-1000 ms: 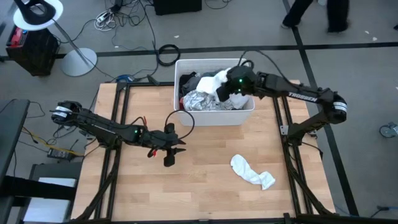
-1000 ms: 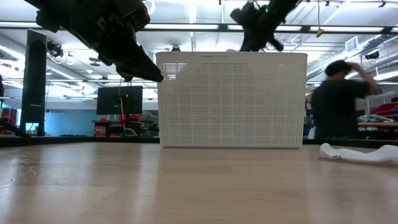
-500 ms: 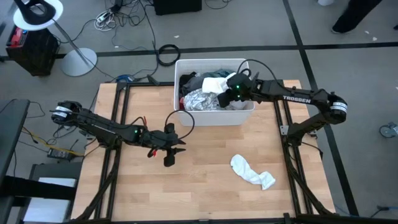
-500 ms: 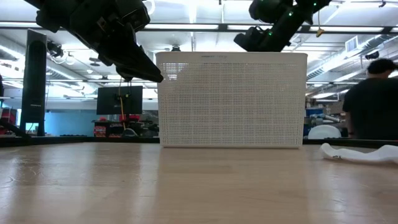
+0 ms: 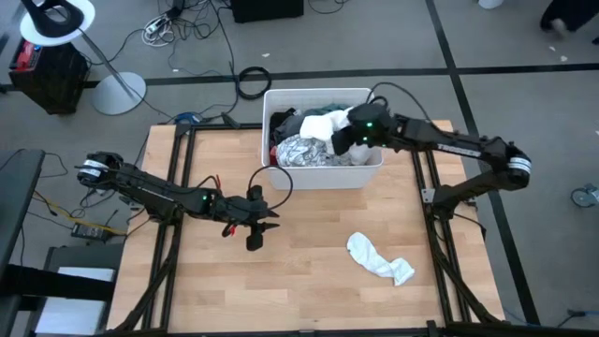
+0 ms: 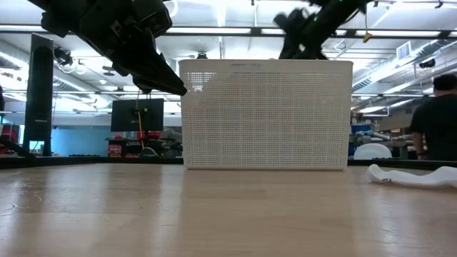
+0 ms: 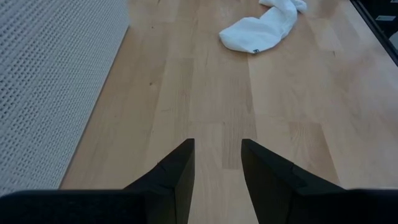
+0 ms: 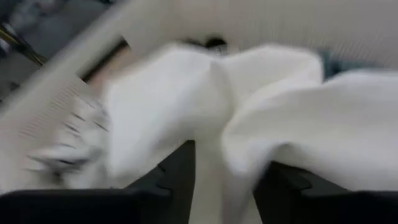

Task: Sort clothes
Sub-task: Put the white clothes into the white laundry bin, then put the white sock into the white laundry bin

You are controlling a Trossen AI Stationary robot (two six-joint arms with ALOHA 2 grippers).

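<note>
So, table (image 5: 309, 253): we see bare wood, white sock (image 5: 379, 258) lying loose.
Room: person (image 6: 435, 118) behind.
Bin (image 5: 279, 177): clothes (image 5: 304, 150) heaped.
Right gripper (image 5: 344, 131): releasing white garment (image 8: 186, 99).
Left gripper (image 7: 216, 163): released, hovering.

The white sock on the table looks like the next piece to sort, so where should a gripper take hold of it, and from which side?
Probably at the wider, bunched end of the white sock, which lies flat on the table clear of the white bin. Coming straight down from above suits it: the cloth lies low and limp, with no edge to grip from the side. The open left gripper hovers nearer.
</note>
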